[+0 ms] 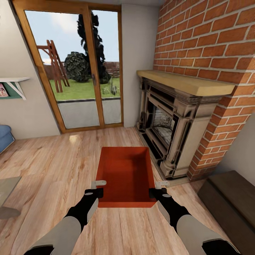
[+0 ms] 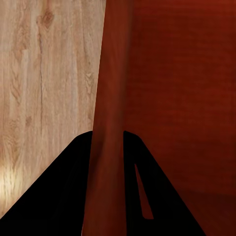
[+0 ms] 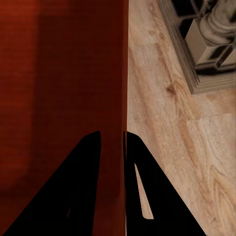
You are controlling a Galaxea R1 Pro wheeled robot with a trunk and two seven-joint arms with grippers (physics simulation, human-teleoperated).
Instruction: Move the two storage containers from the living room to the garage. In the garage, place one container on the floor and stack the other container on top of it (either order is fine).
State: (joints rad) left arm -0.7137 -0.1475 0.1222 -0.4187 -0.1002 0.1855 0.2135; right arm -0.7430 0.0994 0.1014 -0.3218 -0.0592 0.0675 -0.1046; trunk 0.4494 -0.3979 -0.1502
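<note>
Red-orange storage container (image 1: 125, 175) is pinched by both side walls at 12 o'clock, left gripper (image 1: 95, 191) and right gripper (image 1: 158, 191) clamped on; still living room, so hauling it garage-ward is needed next.

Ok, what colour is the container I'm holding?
Plain red-orange, no pattern. The storage container shows best in the head view, held over the wood-plank floor.

Plenty of open wood floor (image 1: 53, 166) to the left and ahead toward the glass door (image 1: 81, 71). Right side is tight though: the brick fireplace (image 1: 170, 134) sits just beside the red container (image 1: 125, 173), with a dark bench (image 1: 233, 202) closer in on that side.
</note>
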